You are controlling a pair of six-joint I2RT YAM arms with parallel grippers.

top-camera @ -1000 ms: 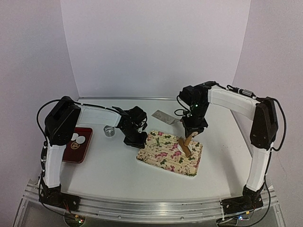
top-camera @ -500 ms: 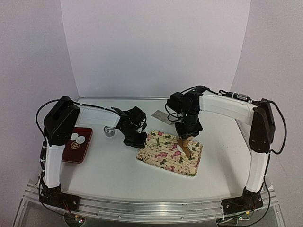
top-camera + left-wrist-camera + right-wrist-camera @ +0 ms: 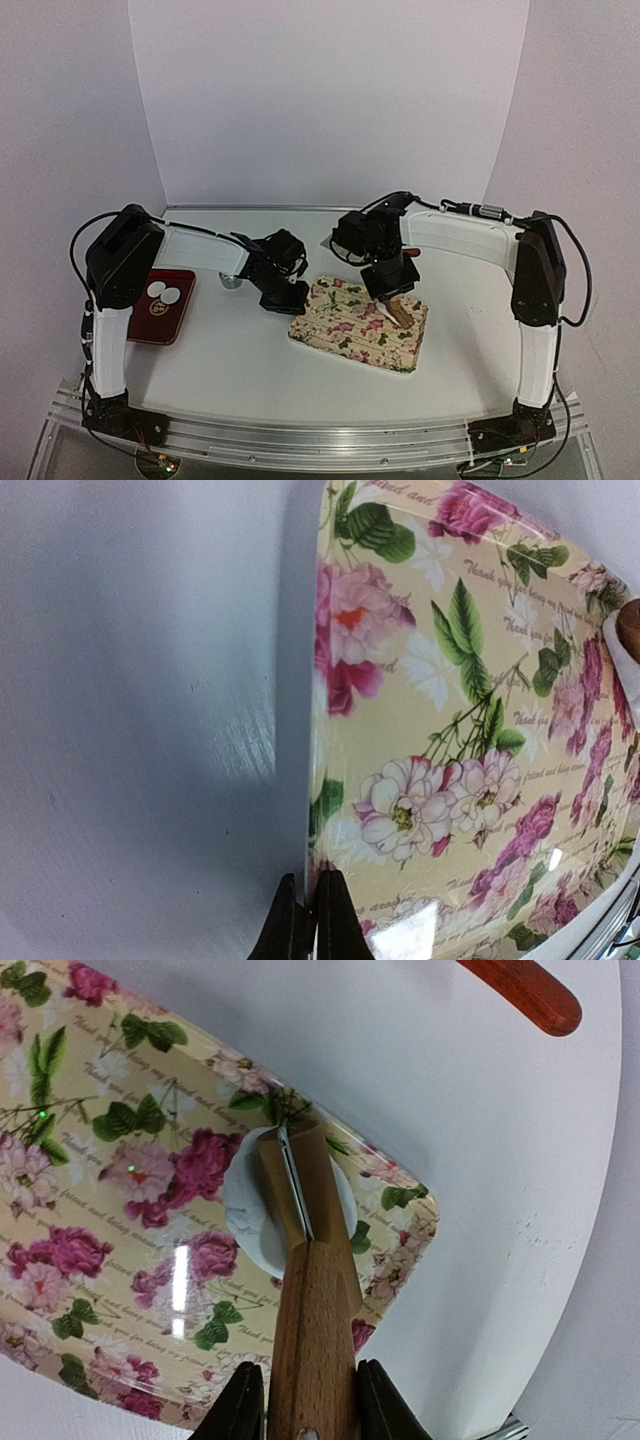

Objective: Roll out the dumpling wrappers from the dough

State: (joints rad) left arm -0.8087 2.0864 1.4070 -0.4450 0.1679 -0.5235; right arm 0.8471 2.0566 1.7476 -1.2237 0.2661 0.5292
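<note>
A flattened white piece of dough (image 3: 248, 1215) lies on the floral tray (image 3: 335, 328), near its right end. My right gripper (image 3: 305, 1400) is shut on the wooden handle of a roller (image 3: 312, 1330), whose head presses on the dough. From above, the right gripper (image 3: 386, 284) stands over the roller (image 3: 397, 311). My left gripper (image 3: 310, 905) is shut on the tray's left rim (image 3: 312, 780); from above the left gripper (image 3: 290, 298) sits at the middle of the tray's left edge. Two dumpling wrappers (image 3: 164, 293) lie on a red plate (image 3: 160, 318) at the left.
A small metal ring (image 3: 231, 281) stands behind the left forearm. A reddish-brown wooden handle (image 3: 520, 992) lies on the table beyond the tray. White walls close the table at the back and on both sides.
The right arm has swung left, carrying its wrist over the tray's far side and turning the roller with it. The left gripper has stayed at the tray's left edge.
</note>
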